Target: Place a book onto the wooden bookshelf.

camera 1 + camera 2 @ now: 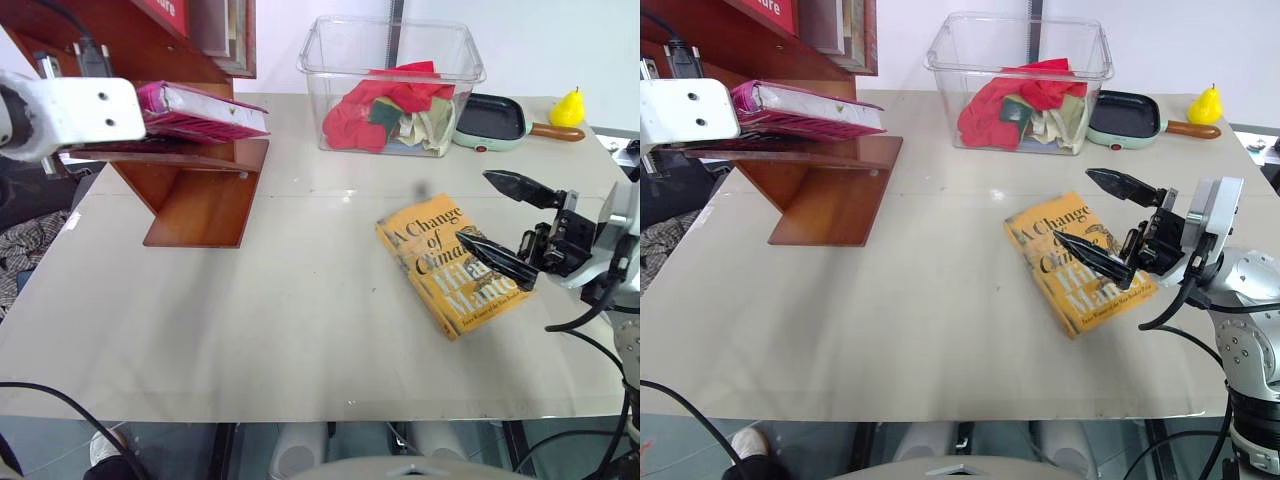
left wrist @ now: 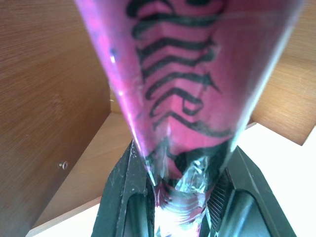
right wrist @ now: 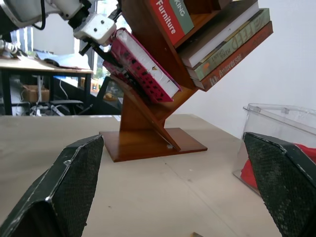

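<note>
The left claw (image 2: pixel 180 197) is clamped on the spine end of the book (image 1: pixel 205 112), the pink paperback, holding it steeply tilted just above the lowest board of the wooden bookshelf (image 1: pixel 195 195) at the far left of the counter (image 1: pixel 250 330). The right wrist view shows the book lying along the slanted board, with stacked volumes on the shelf above it.

To finish this step well, the book should probably be eased down until its full underside bears on the board, then slid inward toward the slanted side panel so that nothing overhangs the open edge. Only then should the fingers part, and just wide enough to clear the cover (a wide snap could flick the book off the board). The withdrawal is best made straight back along the line of the book, without lifting, since the shelf above leaves little headroom.

The right claw (image 1: pixel 1120 225) hangs above the orange-yellow book (image 1: pixel 445 265) at the near right with its fingers spread wide and nothing between them; it need do nothing here.
</note>
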Available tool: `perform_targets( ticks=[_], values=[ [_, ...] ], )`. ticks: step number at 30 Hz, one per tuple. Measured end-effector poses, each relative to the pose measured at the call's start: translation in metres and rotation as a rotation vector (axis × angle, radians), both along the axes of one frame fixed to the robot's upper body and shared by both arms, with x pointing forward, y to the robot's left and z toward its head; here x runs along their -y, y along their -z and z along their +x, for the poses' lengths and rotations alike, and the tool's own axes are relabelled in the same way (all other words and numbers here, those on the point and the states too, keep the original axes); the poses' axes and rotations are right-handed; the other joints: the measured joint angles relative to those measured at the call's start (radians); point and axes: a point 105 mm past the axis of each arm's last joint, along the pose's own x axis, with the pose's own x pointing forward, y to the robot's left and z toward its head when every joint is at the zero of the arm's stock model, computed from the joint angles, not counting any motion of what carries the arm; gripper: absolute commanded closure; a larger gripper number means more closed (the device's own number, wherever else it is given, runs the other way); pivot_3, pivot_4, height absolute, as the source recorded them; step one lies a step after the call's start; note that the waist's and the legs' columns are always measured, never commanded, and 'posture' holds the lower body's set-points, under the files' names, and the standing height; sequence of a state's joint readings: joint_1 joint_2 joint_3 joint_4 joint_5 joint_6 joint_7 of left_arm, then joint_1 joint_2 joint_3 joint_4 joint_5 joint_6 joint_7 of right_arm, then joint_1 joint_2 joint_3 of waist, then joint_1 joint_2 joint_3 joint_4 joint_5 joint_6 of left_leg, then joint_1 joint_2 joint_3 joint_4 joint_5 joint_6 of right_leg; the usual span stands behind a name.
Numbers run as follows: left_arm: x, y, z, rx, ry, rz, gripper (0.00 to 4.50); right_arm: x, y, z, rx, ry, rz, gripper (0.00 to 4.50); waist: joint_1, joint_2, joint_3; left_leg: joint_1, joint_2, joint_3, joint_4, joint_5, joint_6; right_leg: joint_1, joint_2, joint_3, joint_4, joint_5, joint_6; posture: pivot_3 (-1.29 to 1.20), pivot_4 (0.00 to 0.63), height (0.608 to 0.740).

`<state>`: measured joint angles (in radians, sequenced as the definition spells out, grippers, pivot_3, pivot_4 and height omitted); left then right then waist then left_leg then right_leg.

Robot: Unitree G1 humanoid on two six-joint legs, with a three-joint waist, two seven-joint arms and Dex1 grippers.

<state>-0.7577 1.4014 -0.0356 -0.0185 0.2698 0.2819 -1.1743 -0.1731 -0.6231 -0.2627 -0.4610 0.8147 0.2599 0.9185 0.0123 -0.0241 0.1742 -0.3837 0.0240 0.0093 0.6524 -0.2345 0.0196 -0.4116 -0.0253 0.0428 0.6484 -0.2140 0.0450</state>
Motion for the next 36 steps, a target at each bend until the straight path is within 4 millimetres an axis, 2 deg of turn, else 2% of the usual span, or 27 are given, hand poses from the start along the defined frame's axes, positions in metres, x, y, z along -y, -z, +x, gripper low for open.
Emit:
perform_targets(
  ticks=[10,11,15,17,18,21,24,30,34,36],
  values=[
    [0.002,0.003,0.002,0.004,-0.013,-0.012,3.73,-0.006,-0.017,-0.006,0.017,-0.035,0.056,0.0,0.001,0.002,-0.001,0.0,0.0,0.0,0.0,0.0,0.0,0.0,0.0,0.0,0.0,0.0,0.0,0.0,0.15,0.74],
    [0.002,0.003,0.002,0.003,-0.011,-0.012,2.95,-0.006,-0.017,-0.005,0.014,-0.032,0.06,0.0,0.001,0.002,-0.001,0.0,0.0,0.0,0.0,0.0,0.0,0.0,0.0,0.0,0.0,0.0,0.0,0.0,0.15,0.74],
    [0.003,0.024,0.009,-0.066,-0.007,-0.044,1.15,-0.006,-0.017,-0.005,0.007,-0.031,0.066,0.0,-0.001,0.0,0.0,-0.002,0.001,0.0,0.0,0.0,0.0,-0.001,0.001,0.0,-0.001,0.0,0.0,0.0,0.15,0.74],
    [0.005,0.029,0.01,-0.083,0.001,-0.046,0.21,-0.006,-0.017,-0.005,0.002,-0.034,0.066,0.0,-0.003,-0.004,0.001,-0.009,0.002,0.0,0.0,0.0,0.0,-0.006,0.001,-0.001,-0.003,0.0,0.0,0.0,0.15,0.74],
    [0.006,0.029,0.009,-0.086,0.009,-0.059,0.09,-0.007,-0.017,-0.006,0.0,-0.035,0.065,0.0,-0.006,-0.005,0.0,-0.013,0.002,0.0,0.001,0.0,0.0,-0.01,0.001,0.0,-0.004,0.001,0.001,0.0,0.15,0.74],
    [0.007,0.025,-0.001,-0.109,0.035,-0.144,0.09,-0.006,-0.015,-0.006,-0.012,-0.033,0.063,0.0,-0.017,-0.005,0.0,-0.018,0.001,0.002,0.0,-0.001,0.0,-0.013,-0.001,0.0,-0.007,0.005,0.001,0.0,0.15,0.74],
    [0.016,0.021,-0.02,-0.168,0.108,-0.297,0.09,-0.004,-0.016,-0.006,-0.011,-0.022,0.055,0.0,-0.026,-0.005,0.001,-0.019,0.002,0.003,0.0,-0.003,0.004,-0.015,-0.003,0.0,-0.007,0.003,0.003,0.0,0.15,0.74],
    [0.037,-0.004,-0.061,-0.217,0.265,-0.627,0.09,-0.001,-0.017,-0.002,-0.021,-0.023,0.043,0.0,-0.029,-0.006,0.001,-0.024,0.0,0.004,0.001,-0.003,0.004,-0.02,-0.003,0.0,-0.006,0.002,0.007,0.0,0.15,0.74],
    [0.082,-0.006,-0.095,-0.335,0.504,-0.91,0.09,0.001,-0.018,0.001,-0.024,-0.031,0.027,0.0,-0.024,-0.006,0.001,-0.022,0.001,0.003,0.002,-0.003,0.004,-0.018,-0.003,0.0,-0.005,0.001,0.008,0.0,0.15,0.74],
    [0.105,0.003,-0.105,-0.422,0.592,-1.031,0.09,0.002,-0.016,0.002,-0.041,-0.026,0.009,0.0,-0.023,-0.006,0.001,-0.022,0.001,0.002,0.005,-0.003,0.004,-0.016,-0.003,-0.001,-0.004,0.001,0.008,0.0,0.15,0.74]
  ],
)
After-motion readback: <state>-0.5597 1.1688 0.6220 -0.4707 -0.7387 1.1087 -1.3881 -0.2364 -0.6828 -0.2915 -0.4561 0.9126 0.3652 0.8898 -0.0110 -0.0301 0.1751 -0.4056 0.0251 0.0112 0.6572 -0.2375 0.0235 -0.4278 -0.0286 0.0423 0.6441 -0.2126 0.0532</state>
